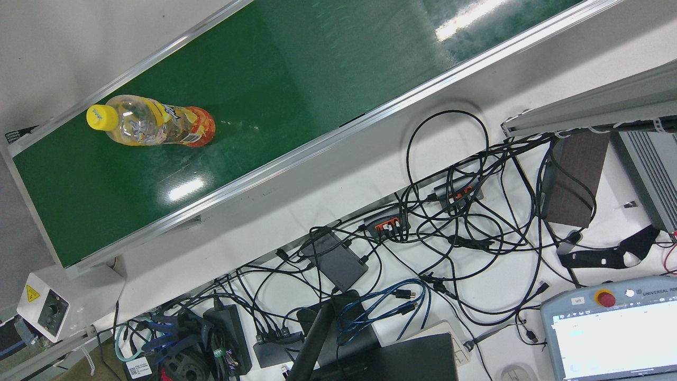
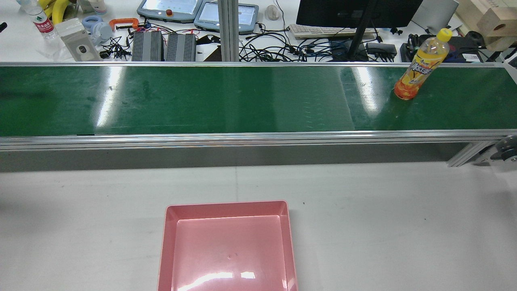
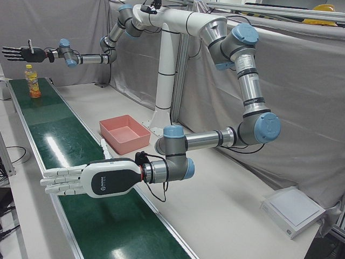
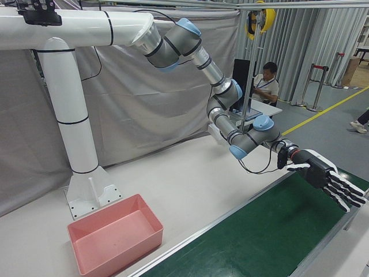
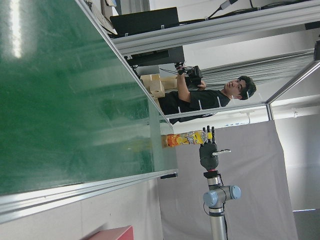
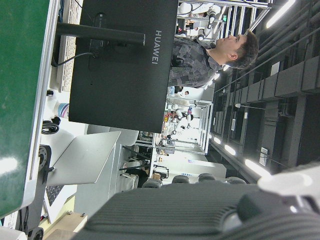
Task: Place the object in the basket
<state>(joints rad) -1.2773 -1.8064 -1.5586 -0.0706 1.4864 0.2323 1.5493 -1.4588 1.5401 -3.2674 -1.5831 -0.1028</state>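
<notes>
An orange-drink bottle (image 2: 420,70) with a yellow cap stands upright on the green conveyor belt (image 2: 202,101), at its right end in the rear view. It also shows in the front view (image 1: 153,126), the left-front view (image 3: 33,81) and the left hand view (image 5: 185,138). The pink basket (image 2: 226,207) is empty on the white table before the belt, and shows in the left-front view (image 3: 116,141) and the right-front view (image 4: 115,239) too. My right hand (image 3: 19,53) is open, fingers stretched flat, above and beside the bottle, apart from it. My left hand (image 3: 81,181) is open over the belt's other end.
Behind the belt a desk holds cables (image 1: 449,222), teach pendants (image 2: 169,8), a monitor (image 6: 120,65) and a keyboard. A person (image 4: 266,81) sits at that desk near my right hand (image 4: 328,176). The white pedestal (image 4: 81,167) stands behind the basket.
</notes>
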